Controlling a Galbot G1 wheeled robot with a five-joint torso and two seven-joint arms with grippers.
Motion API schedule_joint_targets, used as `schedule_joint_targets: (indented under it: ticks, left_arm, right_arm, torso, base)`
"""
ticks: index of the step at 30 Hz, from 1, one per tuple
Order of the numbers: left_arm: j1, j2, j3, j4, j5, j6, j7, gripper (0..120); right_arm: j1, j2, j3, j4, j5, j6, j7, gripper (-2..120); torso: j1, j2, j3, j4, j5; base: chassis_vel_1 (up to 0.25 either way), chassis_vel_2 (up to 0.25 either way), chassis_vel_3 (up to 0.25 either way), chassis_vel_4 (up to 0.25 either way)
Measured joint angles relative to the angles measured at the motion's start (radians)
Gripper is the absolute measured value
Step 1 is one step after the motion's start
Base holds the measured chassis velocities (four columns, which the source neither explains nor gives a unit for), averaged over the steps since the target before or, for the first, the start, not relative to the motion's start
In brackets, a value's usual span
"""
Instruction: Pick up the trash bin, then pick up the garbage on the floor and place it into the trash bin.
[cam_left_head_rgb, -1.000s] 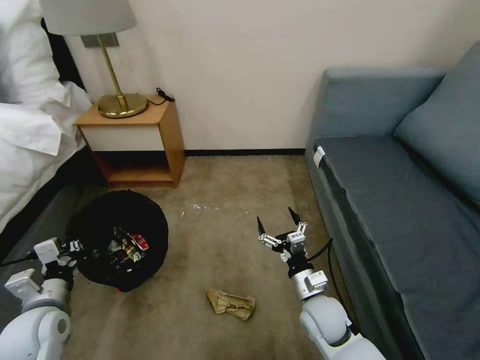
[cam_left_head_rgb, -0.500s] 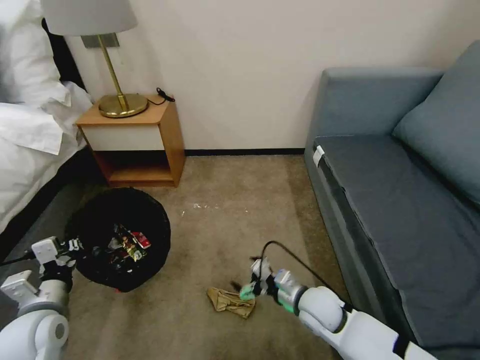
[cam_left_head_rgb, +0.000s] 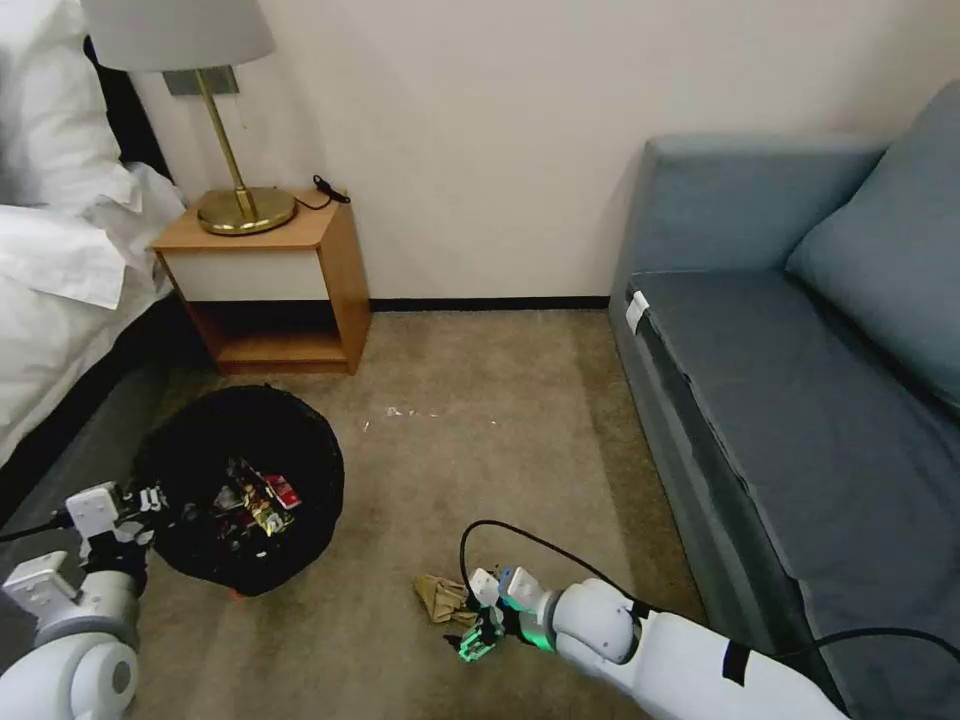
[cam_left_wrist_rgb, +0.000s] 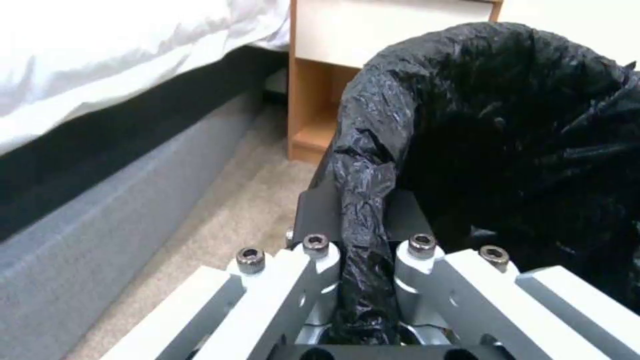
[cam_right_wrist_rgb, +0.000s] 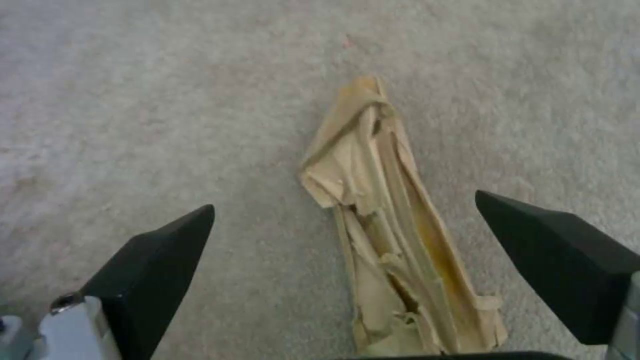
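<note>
Our right gripper (cam_right_wrist_rgb: 345, 235) hangs wide open astride the crumpled tan paper (cam_right_wrist_rgb: 387, 235) on the carpet; light and soft, we'd pinch its middle. Our left gripper (cam_left_wrist_rgb: 363, 250) clamps the trash bin (cam_left_head_rgb: 240, 485) liner's rim.

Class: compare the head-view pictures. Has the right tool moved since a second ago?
Yes. The right tool has dropped from mid-carpet, away from the sofa, and now sits open over the crumpled tan paper.
</note>
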Motion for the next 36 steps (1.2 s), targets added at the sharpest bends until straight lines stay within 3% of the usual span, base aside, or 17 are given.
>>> schedule_joint_targets:
  ticks: [3, 7, 15, 16, 25, 27, 30, 36]
  left_arm:
    - [0.005, 0.001, -0.001, -0.002, -0.001, 0.000, 0.000, 5]
    - [0.008, -0.005, 0.003, 0.001, 0.000, -0.002, 0.000, 5]
    - [0.001, -0.005, 0.006, 0.007, 0.003, -0.002, -0.001, 5]
    - [-0.001, -0.005, 0.007, 0.008, 0.004, -0.002, -0.001, 5]
    - [-0.010, 0.000, 0.007, 0.020, 0.004, -0.001, -0.001, 5]
    - [-0.012, 0.003, 0.006, 0.023, 0.004, -0.001, -0.001, 5]
    - [-0.013, 0.004, 0.005, 0.024, 0.004, 0.000, -0.001, 5]
    - [-0.013, 0.008, 0.005, 0.035, 0.003, 0.000, -0.001, 5]
  right_arm:
    - [0.006, 0.014, 0.002, -0.023, 0.000, -0.014, 0.008, 99]
    - [0.010, 0.038, 0.008, -0.074, -0.019, -0.025, -0.005, 80]
    - [0.010, 0.055, 0.009, -0.119, -0.062, -0.039, -0.009, 57]
    - [0.011, 0.059, 0.013, -0.136, -0.075, -0.039, -0.008, 50]
    - [0.016, 0.062, 0.013, -0.160, -0.091, -0.012, -0.006, 19]
    - [0.020, 0.065, 0.010, -0.160, -0.093, -0.004, -0.007, 8]
    - [0.021, 0.066, 0.009, -0.158, -0.093, 0.003, -0.007, 0]
    - [0.009, 0.057, 0.046, -0.116, -0.076, 0.067, 0.036, 0]
  torso:
    - [0.000, 0.000, 0.000, 0.0000, -0.0001]
    - [0.000, 0.000, 0.000, 0.0000, 0.0000]
    - [0.000, 0.000, 0.000, 0.0000, 0.0000]
    - [0.000, 0.000, 0.000, 0.0000, 0.0000]
    - [0.000, 0.000, 0.000, 0.0000, 0.0000]
    - [0.000, 0.000, 0.000, 0.0000, 0.0000]
    - [0.000, 0.000, 0.000, 0.0000, 0.0000]
    - [0.000, 0.000, 0.000, 0.0000, 0.0000]
  base:
    - [0.000, 0.000, 0.000, 0.000]
    - [0.000, 0.000, 0.000, 0.000]
    - [0.000, 0.000, 0.000, 0.000]
    - [0.000, 0.000, 0.000, 0.000]
    - [0.000, 0.000, 0.000, 0.000]
    - [0.000, 0.000, 0.000, 0.000]
    - [0.000, 0.000, 0.000, 0.000]
    - [0.000, 0.000, 0.000, 0.000]
